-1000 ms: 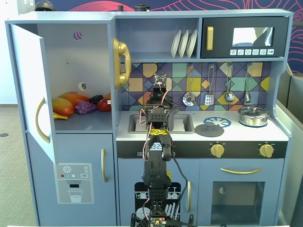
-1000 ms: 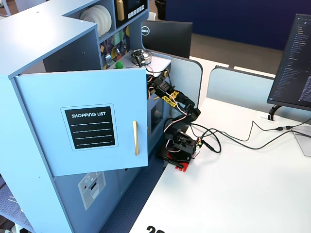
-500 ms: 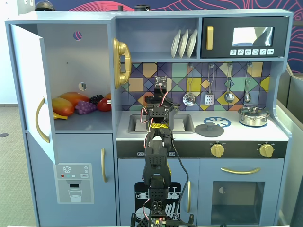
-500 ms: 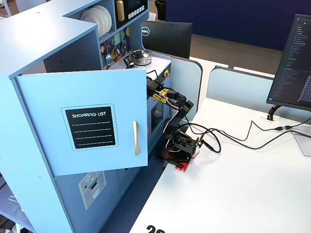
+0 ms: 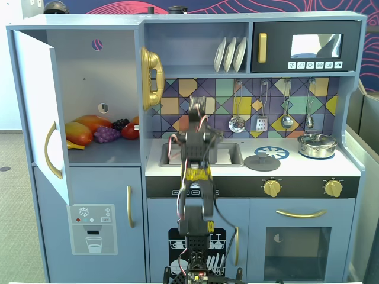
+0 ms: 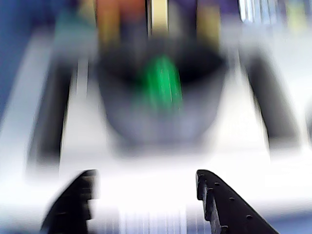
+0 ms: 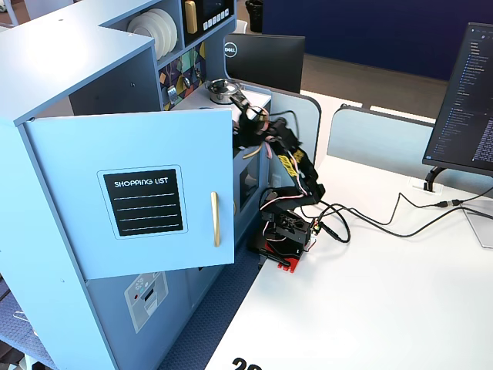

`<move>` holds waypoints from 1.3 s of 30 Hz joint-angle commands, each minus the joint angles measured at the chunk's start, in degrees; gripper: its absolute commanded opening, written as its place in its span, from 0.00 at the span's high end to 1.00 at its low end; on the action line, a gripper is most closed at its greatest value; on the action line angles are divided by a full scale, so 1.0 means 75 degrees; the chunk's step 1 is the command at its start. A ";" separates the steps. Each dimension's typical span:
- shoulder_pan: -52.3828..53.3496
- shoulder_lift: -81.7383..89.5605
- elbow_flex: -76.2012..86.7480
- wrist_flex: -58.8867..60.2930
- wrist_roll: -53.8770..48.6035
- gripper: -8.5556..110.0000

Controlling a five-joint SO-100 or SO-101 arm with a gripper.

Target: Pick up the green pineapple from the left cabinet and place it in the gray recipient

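The wrist view is motion-blurred. The green pineapple (image 6: 163, 83) lies inside the gray recipient (image 6: 161, 124), a dark round pot in the sink ahead of my gripper (image 6: 145, 174). The jaws stand wide apart and empty, short of the pot and touching neither thing. In a fixed view my arm (image 5: 195, 171) reaches up over the sink (image 5: 228, 155) and hides the pot and pineapple. The left cabinet (image 5: 89, 77) stands open with its door (image 5: 35, 118) swung out. No green fruit shows on its shelf.
Orange, yellow and red toy fruit and purple grapes (image 5: 106, 134) lie on the cabinet shelf. A silver lidded pot (image 5: 317, 145) and a dark lid (image 5: 263, 161) sit on the counter. Utensils hang above. The open door (image 7: 139, 200) blocks a fixed view of the sink.
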 commanded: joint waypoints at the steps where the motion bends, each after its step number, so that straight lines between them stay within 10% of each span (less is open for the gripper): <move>1: 0.0047 0.1805 0.0961 0.1992 -0.0082 0.89; 18: -0.0609 0.3059 1.0078 -0.1102 0.0797 0.93; 39: -0.0375 0.4160 1.0676 0.1277 0.0574 0.87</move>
